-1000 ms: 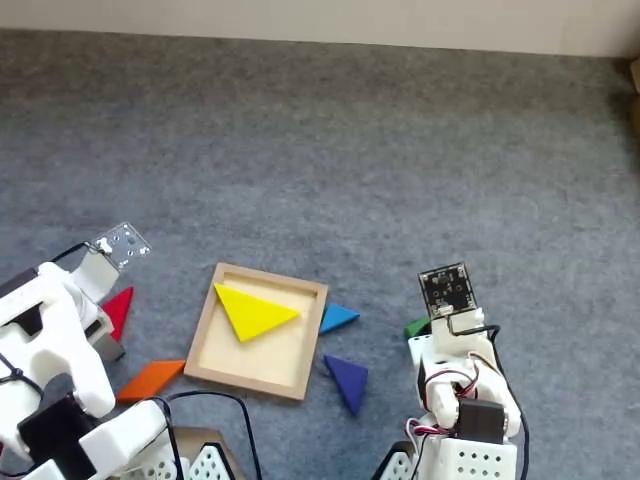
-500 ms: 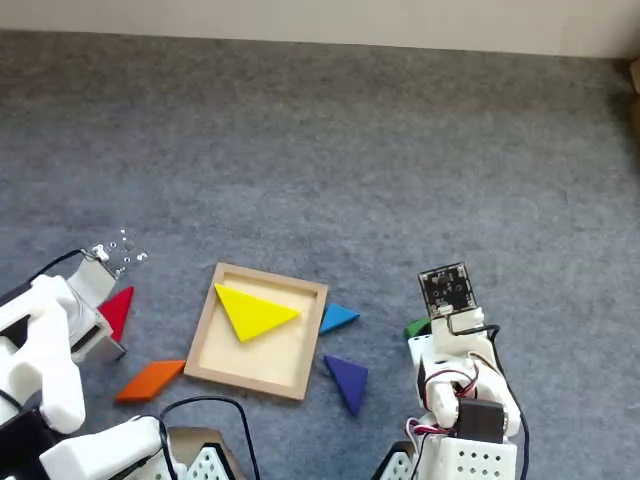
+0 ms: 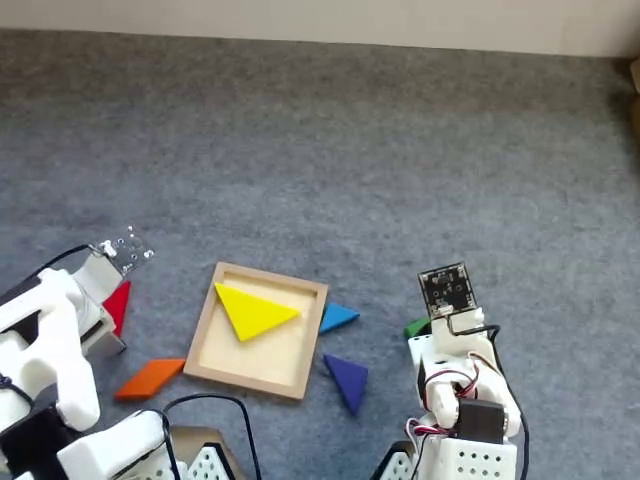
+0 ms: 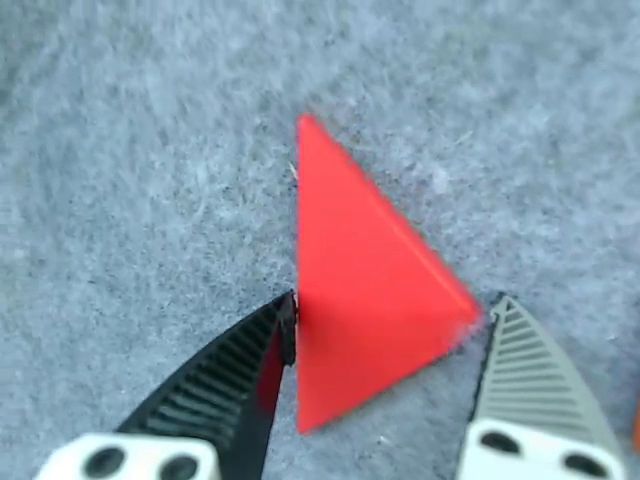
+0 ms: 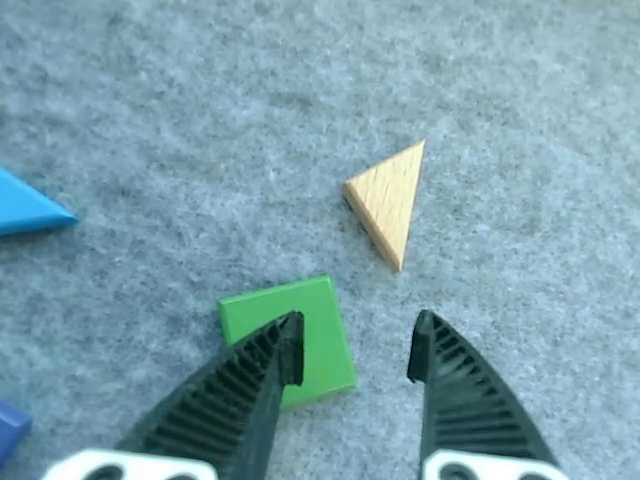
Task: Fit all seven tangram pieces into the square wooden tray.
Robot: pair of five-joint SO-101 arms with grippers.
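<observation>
Yellow triangle (image 3: pixel 255 311) lies flat inside the wooden tray (image 3: pixel 265 356); red triangle (image 3: pixel 118 303), orange parallelogram (image 3: pixel 150 378), light-blue triangle (image 3: pixel 338 318), dark-blue triangle (image 3: pixel 348 380) lie outside.

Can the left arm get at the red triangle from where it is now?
Probably yes. The left gripper is open with a finger on either side of the red triangle, which lies flat on the grey carpet with nothing over it.
</observation>
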